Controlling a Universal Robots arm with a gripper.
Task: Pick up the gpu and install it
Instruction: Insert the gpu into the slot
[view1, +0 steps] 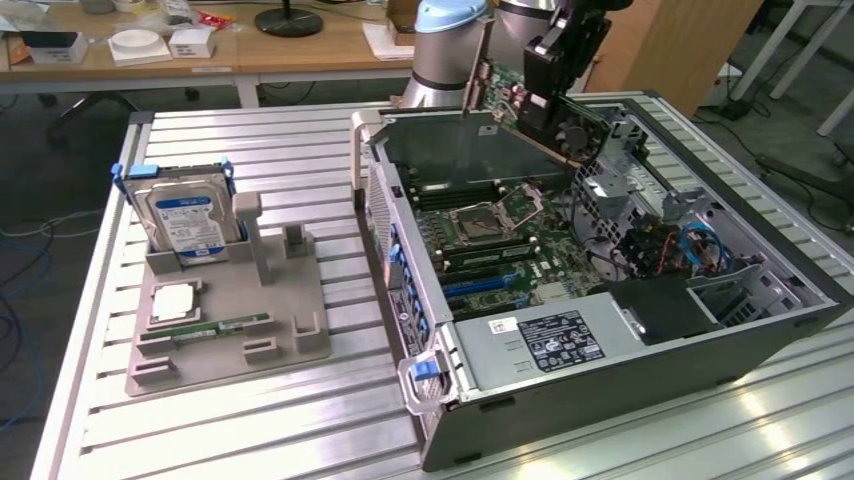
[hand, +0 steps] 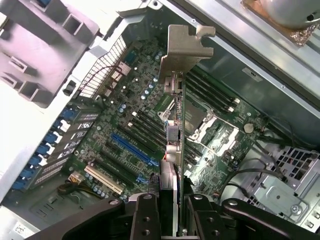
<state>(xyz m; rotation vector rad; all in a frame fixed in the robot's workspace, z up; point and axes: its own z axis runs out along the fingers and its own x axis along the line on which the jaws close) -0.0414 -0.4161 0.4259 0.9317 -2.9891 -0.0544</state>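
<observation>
The pincer (view1: 561, 80) hangs above the open computer case (view1: 641, 370), its jaws partly closed and clamped on the top edge of the gpu (view1: 501, 100). The card is in the air over the motherboard (view1: 521, 250), apart from it. In the wrist view the gpu (hand: 172, 125) hangs edge-on, its metal bracket (hand: 186, 47) at the far end. The case also holds a power supply (view1: 561, 340). On the tabletop (view1: 267, 430) beside the case, a grey holder tray (view1: 227, 300) carries an upright hard drive (view1: 187, 225) and a flat memory stick (view1: 220, 328).
</observation>
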